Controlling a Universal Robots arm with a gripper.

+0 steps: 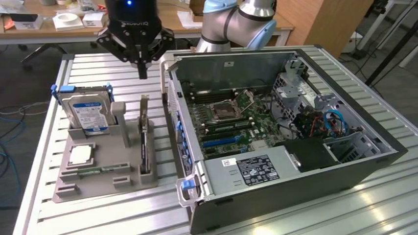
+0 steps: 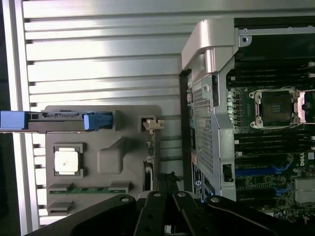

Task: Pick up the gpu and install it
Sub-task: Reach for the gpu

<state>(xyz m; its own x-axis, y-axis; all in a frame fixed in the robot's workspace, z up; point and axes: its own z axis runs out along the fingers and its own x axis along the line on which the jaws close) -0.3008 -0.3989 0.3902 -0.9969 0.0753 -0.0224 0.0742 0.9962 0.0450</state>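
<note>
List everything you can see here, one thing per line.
table: one, silvery, slatted
computer case: one, black, open, exterior view's right
holder: one, grey, on the table
gpu: one, black, on edge in the holder, side nearest the computer case
hard drive: one, silver with blue label, upright in the holder
processor chip: one, silver, flat in the holder
memory stick: one, green, on edge in the holder
arm: one, pale grey-blue, behind the computer case
hand: one, black, shut, empty, above the gpu

1 gpu [image 1: 144, 142], 1 hard drive [image 1: 89, 115], 1 memory stick [image 1: 98, 171], 1 processor [image 1: 80, 155], 1 computer case [image 1: 313, 191]
</note>
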